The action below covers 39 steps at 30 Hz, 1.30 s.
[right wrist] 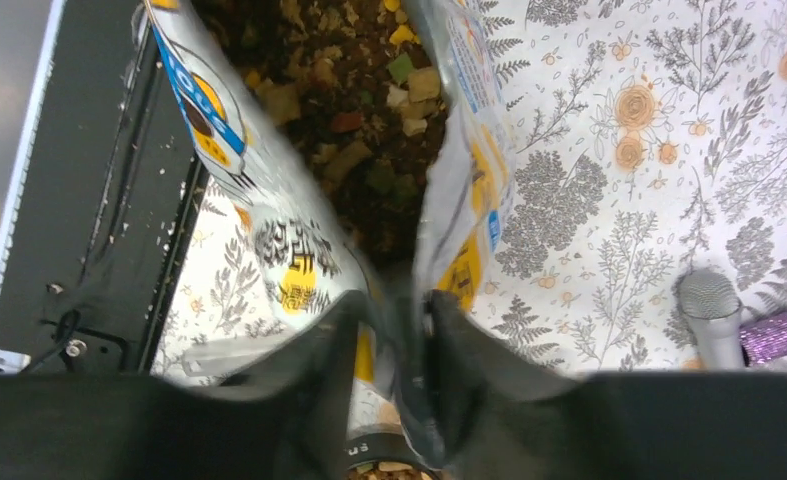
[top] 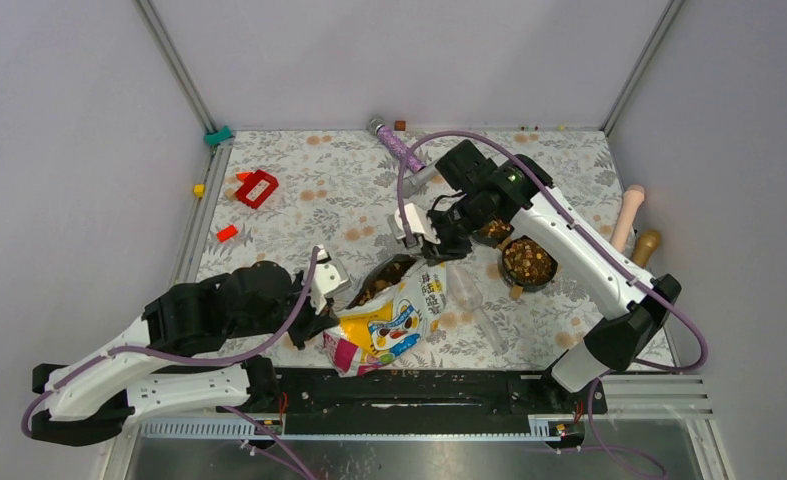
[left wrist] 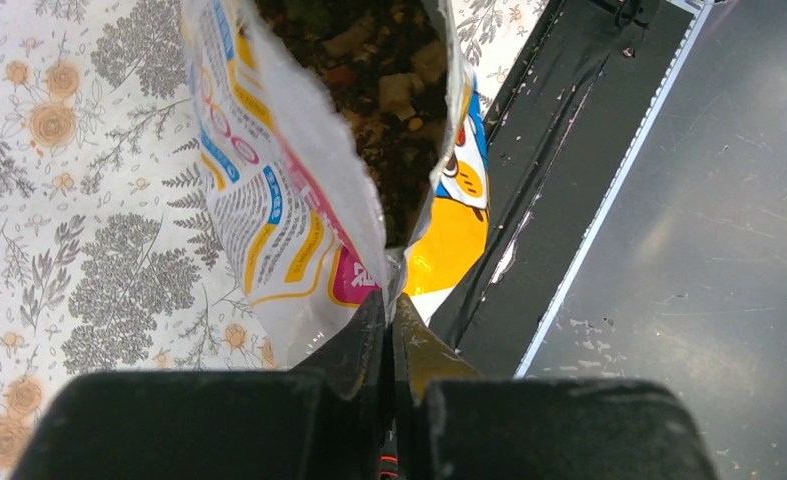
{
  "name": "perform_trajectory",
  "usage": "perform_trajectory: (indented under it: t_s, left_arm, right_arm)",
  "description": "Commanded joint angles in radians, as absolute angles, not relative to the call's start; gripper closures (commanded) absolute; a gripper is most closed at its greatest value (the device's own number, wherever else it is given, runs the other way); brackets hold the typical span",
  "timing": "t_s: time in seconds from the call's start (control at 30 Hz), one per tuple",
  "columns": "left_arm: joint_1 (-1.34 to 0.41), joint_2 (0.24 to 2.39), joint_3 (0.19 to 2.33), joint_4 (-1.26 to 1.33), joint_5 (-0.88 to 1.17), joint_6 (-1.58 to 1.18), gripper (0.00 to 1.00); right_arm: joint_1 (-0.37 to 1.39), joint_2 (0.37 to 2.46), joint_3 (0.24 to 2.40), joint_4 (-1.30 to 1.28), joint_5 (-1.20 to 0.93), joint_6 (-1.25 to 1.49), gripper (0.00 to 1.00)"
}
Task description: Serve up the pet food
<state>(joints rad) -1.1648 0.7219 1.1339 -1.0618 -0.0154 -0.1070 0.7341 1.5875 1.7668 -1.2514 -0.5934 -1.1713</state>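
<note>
The bag (top: 394,318) is held up above the floral mat (top: 299,215) with its long axis running diagonally from the near left to the far right, and its open mouth is pointing up and towards the far left. Pet food (top: 379,282) is showing as a dark, loose heap inside that mouth, and more is sitting in the bowl (top: 527,262) just right of the bag. The left gripper (left wrist: 389,312) is pinching the bag's rim at one corner of the mouth, its fingers pressed together on the foil. The right gripper (right wrist: 397,305) is closing on the opposite corner, with the foil between its blurred fingers. A clear scoop (top: 469,290) is lying between the bag and the bowl.
</note>
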Motion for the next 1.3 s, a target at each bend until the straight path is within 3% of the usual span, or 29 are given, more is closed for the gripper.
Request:
perform_trajectory:
  t_s: [0.0,0.03,0.07,0.3,0.57,0.7,0.87,1.07,1.27]
  left_arm:
    - [-1.170,0.688,1.145,-1.037,-0.127,-0.168,1.00]
    - [-1.171,0.685,1.146,-1.040,-0.139,-0.173,1.00]
    - [-1.170,0.682,1.148,-1.045,-0.150,-0.177,1.00]
    - [-1.170,0.702,1.165,-1.189,-0.482,-0.301,1.00]
    - [-1.170,0.851,1.242,-1.347,-0.769,-0.556,1.00]
    - [-1.170,0.881,1.238,-1.279,-0.821,-0.562,1.00]
    - [-1.170,0.876,1.183,-1.052,-0.767,-0.377,1.00]
    - [-1.170,0.792,1.098,-0.908,-0.625,-0.249,1.00]
    - [-1.170,0.730,1.076,-0.879,-0.534,-0.215,1.00]
  right_arm:
    - [0.745,1.519,1.749,-1.334,-0.573,-1.178,0.78]
    - [0.745,1.510,1.757,-1.331,-0.557,-1.166,0.96]
    - [0.745,1.497,1.764,-1.323,-0.539,-1.149,1.00]
    - [0.687,1.390,1.798,-1.323,-0.348,-1.099,1.00]
    - [0.597,1.219,1.641,-1.287,-0.372,-1.119,1.00]
    - [0.596,1.184,1.512,-1.165,-0.455,-1.135,1.00]
    - [0.600,1.178,1.413,-1.016,-0.531,-1.132,0.99]
    - [0.624,1.205,1.416,-1.014,-0.559,-1.139,0.73]
    - [0.704,1.242,1.402,-0.897,-0.589,-1.072,0.21]
